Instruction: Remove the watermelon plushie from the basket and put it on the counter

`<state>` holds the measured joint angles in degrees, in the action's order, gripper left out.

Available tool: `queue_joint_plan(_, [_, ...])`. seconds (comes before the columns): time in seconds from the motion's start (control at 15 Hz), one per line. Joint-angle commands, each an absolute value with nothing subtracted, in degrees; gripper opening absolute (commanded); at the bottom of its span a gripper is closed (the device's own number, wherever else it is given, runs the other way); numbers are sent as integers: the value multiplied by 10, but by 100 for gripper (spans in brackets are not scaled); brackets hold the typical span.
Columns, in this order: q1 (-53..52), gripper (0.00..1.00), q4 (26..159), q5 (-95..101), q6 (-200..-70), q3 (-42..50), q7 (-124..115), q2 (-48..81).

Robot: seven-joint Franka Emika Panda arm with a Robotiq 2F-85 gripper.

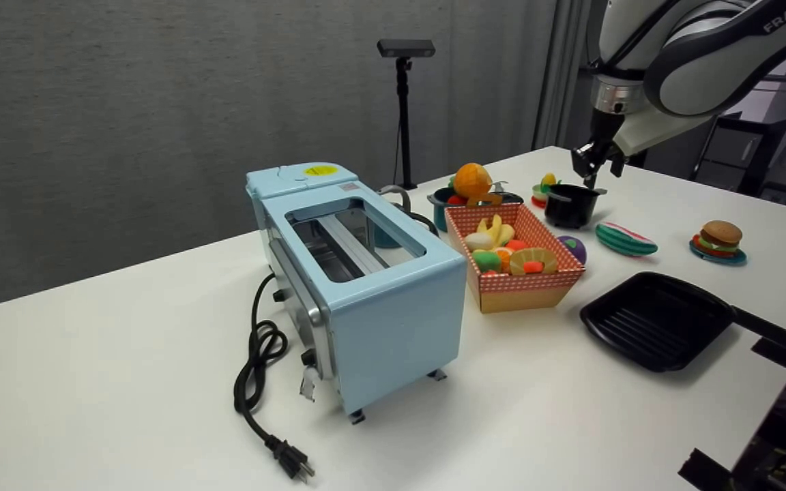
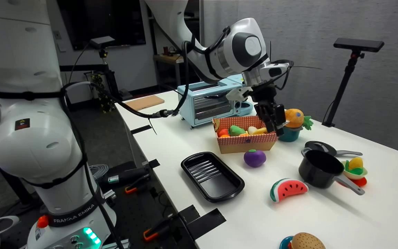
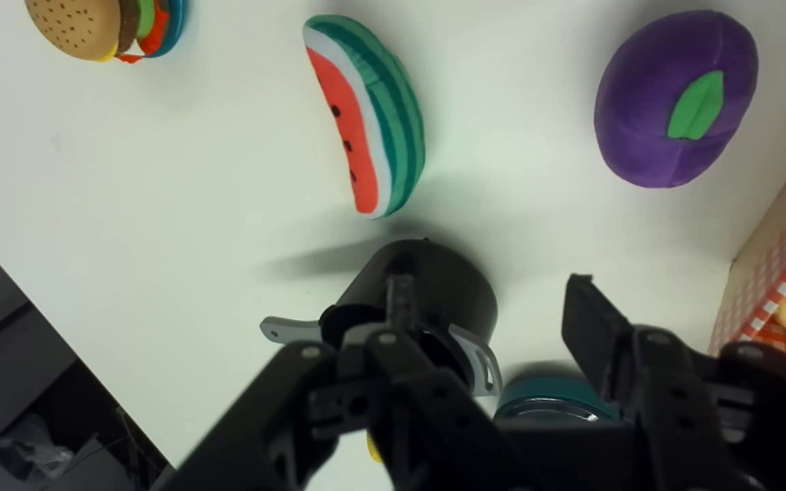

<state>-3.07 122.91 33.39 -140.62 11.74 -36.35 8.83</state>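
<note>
The watermelon plushie, a red slice with green striped rind, lies on the white counter outside the basket. It shows in both exterior views and in the wrist view. The orange-tan basket with red checked lining holds several toy foods; its edge shows in the wrist view. My gripper is open, with nothing between its fingers. In the exterior views the gripper hangs above the counter, apart from the watermelon plushie.
A black pot stands beside the watermelon plushie. A purple plush, a black tray and a burger toy are around it. A teal pot with an orange plush stands behind the basket. The blue toaster is beside the basket.
</note>
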Motion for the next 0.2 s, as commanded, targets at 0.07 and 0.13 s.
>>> queue_joint_plan(0.07, [-17,60,1228,335,-1404,104,-364,88])
queue_joint_plan(0.13, [-17,60,1228,335,-1404,104,-364,88])
